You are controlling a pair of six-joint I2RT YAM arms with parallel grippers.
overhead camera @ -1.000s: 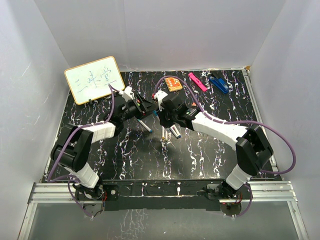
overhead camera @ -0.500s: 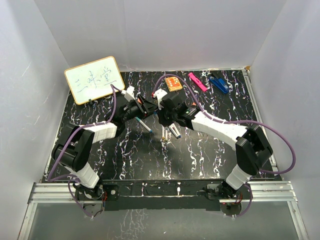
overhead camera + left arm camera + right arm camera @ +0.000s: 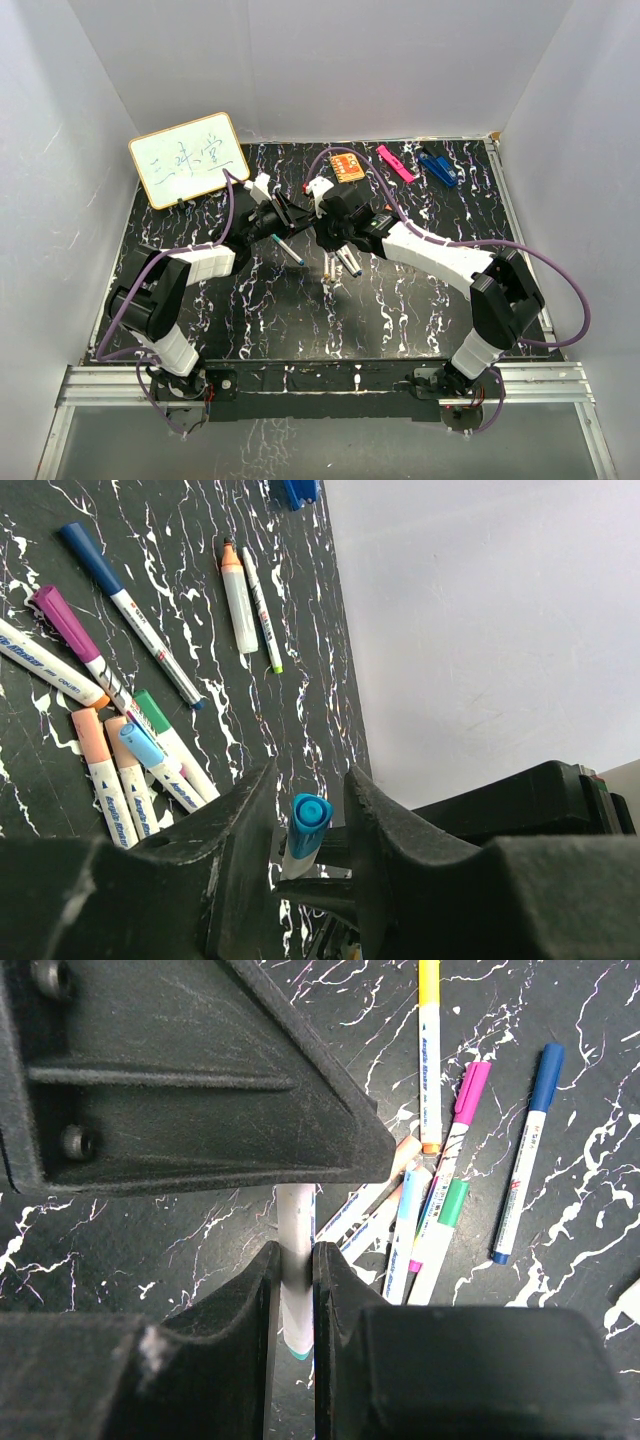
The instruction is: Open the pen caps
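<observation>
My right gripper (image 3: 293,1250) is shut on the white barrel of a pen (image 3: 296,1215) whose teal tail end shows below the fingers. At the other end of that pen sits a teal-blue pen cap (image 3: 309,820). My left gripper (image 3: 308,780) stands around the cap, with a thin gap on each side. In the top view the left gripper (image 3: 290,215) and the right gripper (image 3: 318,222) meet nose to nose above the middle of the table. Several capped pens (image 3: 340,262) lie in a loose pile just below them. One more pen (image 3: 287,247) lies to the left.
A small whiteboard (image 3: 188,158) leans at the back left. An orange card (image 3: 348,167), a pink clip (image 3: 395,163) and a blue clip (image 3: 438,167) lie along the back. White walls close in the black marbled table (image 3: 250,310) on three sides.
The left gripper's jaws have narrowed around the pen cap. The right gripper has drifted slightly toward the back of the table, with the pen still in it.
</observation>
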